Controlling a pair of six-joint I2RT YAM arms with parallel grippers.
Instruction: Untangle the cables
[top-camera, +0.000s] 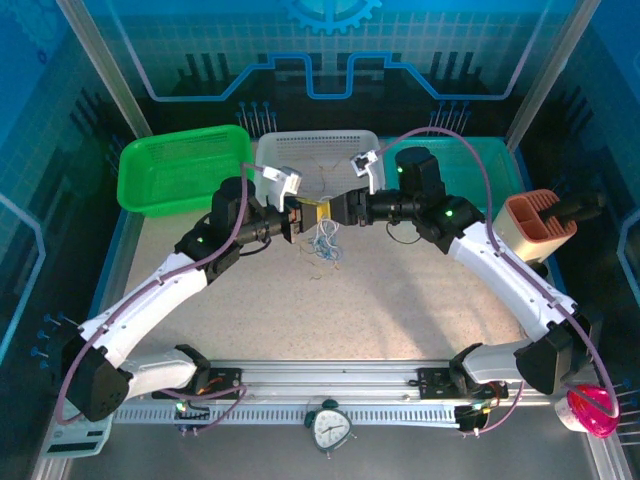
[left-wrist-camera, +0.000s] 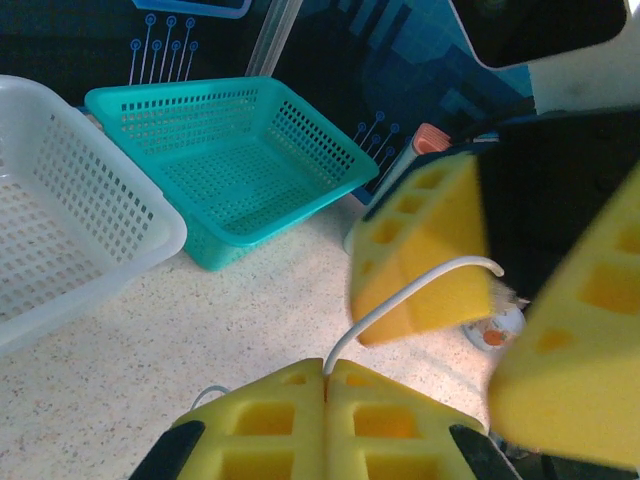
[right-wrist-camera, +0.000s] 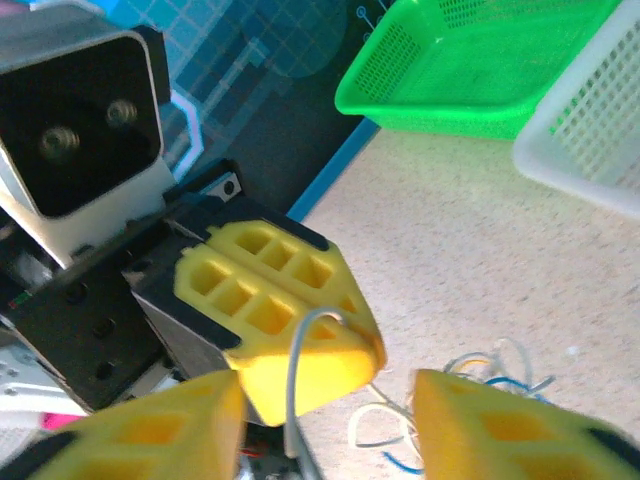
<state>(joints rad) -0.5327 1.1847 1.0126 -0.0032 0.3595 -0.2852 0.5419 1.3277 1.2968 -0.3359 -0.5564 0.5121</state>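
cables (top-camera: 325, 240) bunched toward far bench (top-camera: 400, 300) edge; separating step; left pincer (left-wrist-camera: 325, 375) clamps whitish strand (left-wrist-camera: 400, 295), right pincer (right-wrist-camera: 328, 395) open; next probably tug strand free

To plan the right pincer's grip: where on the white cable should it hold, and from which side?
Probably the arch of the white cable just beyond the shut left pincer, from the opposite side: it stands off the table, between the right pincer's open fingers.

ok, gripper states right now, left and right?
Left gripper: closed, pinching a whitish cable.
Right gripper: open, fingers apart either side of that cable, not gripping it.
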